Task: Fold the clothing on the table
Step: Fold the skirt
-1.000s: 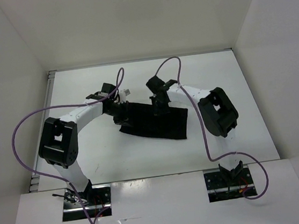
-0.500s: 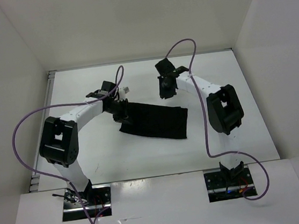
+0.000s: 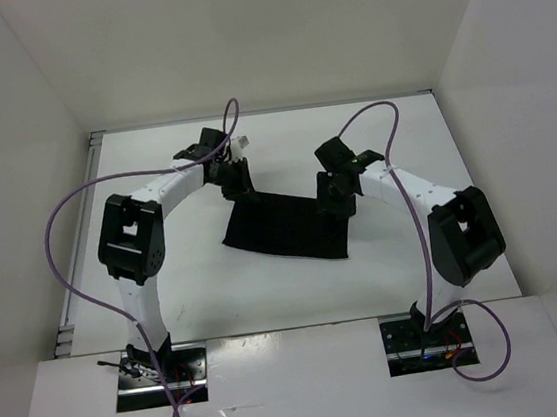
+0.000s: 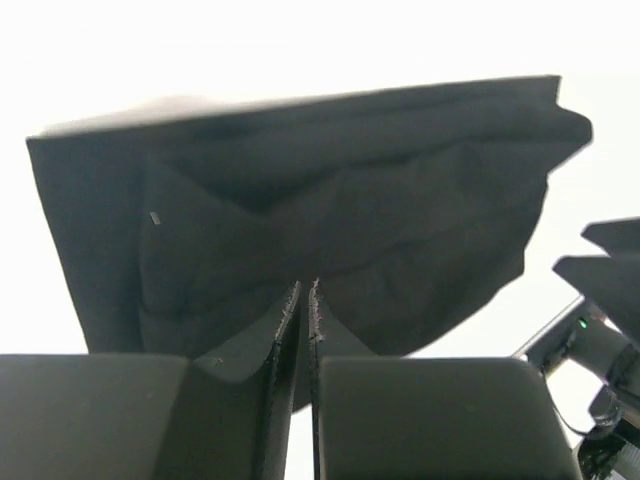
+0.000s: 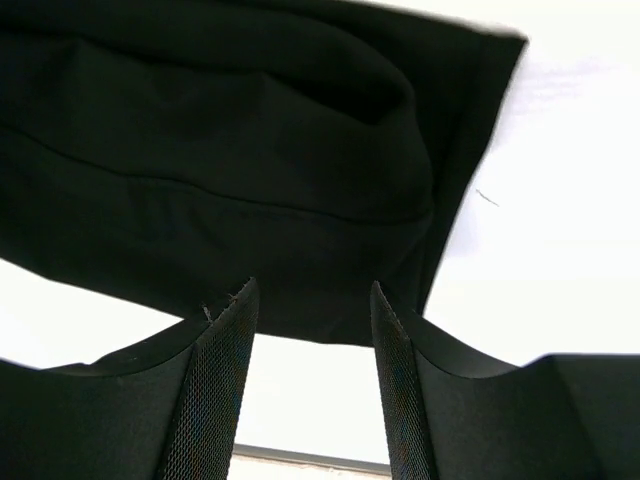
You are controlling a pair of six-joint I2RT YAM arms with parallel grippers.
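Note:
The black clothing [image 3: 286, 230] lies folded in a rough rectangle in the middle of the white table [image 3: 154, 172]. My left gripper [image 3: 241, 185] hovers at its far left corner. In the left wrist view the left gripper [image 4: 304, 285] is shut, with nothing between the jaws, and the clothing [image 4: 330, 200] lies just beyond the tips. My right gripper [image 3: 333, 202] is over the far right edge. In the right wrist view the right gripper [image 5: 312, 285] stands half open and empty, with the clothing [image 5: 220, 150] past its fingertips.
White walls enclose the table on three sides. A metal edge strip [image 3: 96, 179] runs along the left side. Purple cables [image 3: 71, 242] loop above both arms. Part of the right arm [image 4: 600, 270] shows at the right of the left wrist view.
The right gripper has opened halfway. The left gripper moved back. The right arm swung out to the clothing's right edge.

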